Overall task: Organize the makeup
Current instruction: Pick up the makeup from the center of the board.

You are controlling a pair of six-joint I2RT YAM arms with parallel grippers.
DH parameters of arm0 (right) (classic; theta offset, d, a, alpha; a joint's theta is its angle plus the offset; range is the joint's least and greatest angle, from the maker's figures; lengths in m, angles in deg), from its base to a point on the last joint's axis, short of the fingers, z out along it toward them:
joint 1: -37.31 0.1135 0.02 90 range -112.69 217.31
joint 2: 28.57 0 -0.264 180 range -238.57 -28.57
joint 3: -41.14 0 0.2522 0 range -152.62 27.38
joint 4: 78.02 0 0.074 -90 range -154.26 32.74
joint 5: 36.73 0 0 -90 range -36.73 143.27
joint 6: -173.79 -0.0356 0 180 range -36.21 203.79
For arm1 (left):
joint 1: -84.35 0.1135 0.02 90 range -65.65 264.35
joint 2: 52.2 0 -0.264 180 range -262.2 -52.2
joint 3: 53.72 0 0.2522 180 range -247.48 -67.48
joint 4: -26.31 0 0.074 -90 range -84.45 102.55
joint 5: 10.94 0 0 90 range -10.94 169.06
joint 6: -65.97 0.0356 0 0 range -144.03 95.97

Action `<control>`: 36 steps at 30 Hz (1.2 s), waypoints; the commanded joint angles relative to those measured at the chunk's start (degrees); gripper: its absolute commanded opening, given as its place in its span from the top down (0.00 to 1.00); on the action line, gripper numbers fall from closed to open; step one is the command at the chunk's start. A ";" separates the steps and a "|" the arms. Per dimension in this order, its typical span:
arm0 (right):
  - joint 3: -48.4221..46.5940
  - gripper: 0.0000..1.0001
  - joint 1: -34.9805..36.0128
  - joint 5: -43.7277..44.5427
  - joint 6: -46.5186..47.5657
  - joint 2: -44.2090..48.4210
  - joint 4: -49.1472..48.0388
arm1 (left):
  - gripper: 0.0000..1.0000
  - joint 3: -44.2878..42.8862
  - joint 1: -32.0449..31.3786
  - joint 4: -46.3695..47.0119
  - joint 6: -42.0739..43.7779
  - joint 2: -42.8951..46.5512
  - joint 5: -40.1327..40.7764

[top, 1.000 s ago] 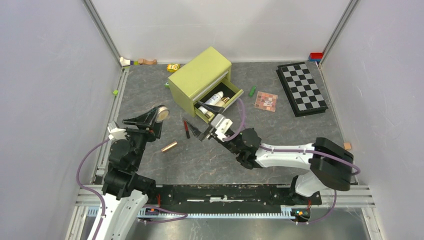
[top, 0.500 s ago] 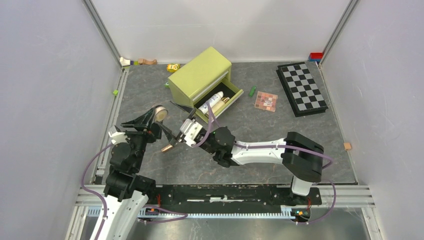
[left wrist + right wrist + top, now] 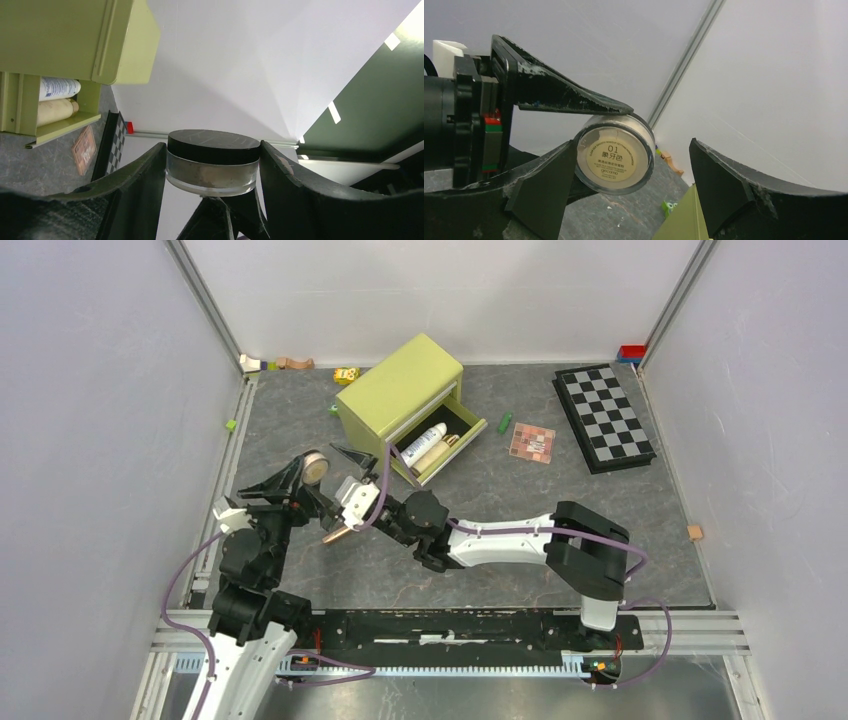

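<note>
- Left gripper (image 3: 212, 146) clamps the round clear-plastic powder jar (image 3: 212, 174) with a black lid, aloft at eight o'clock from the boxy olive-green drawer unit (image 3: 400, 390).
- Right gripper (image 3: 633, 145) gapes wide, its jaws flanking the jar's labelled base.

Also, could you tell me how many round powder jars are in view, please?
1: the powder jar is clamped in the left gripper; the drawer may hide others.
</note>
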 commanded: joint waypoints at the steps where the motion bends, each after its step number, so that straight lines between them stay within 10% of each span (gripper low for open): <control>1: -4.80 0.10 0.19 -3.40 -0.59 -1.73 2.46 | 0.98 0.68 -0.09 3.26 -2.31 0.88 1.56; 36: -7.48 0.25 0.26 19.72 -5.75 -4.40 7.99 | 0.98 2.58 -0.07 3.16 -3.68 1.73 1.69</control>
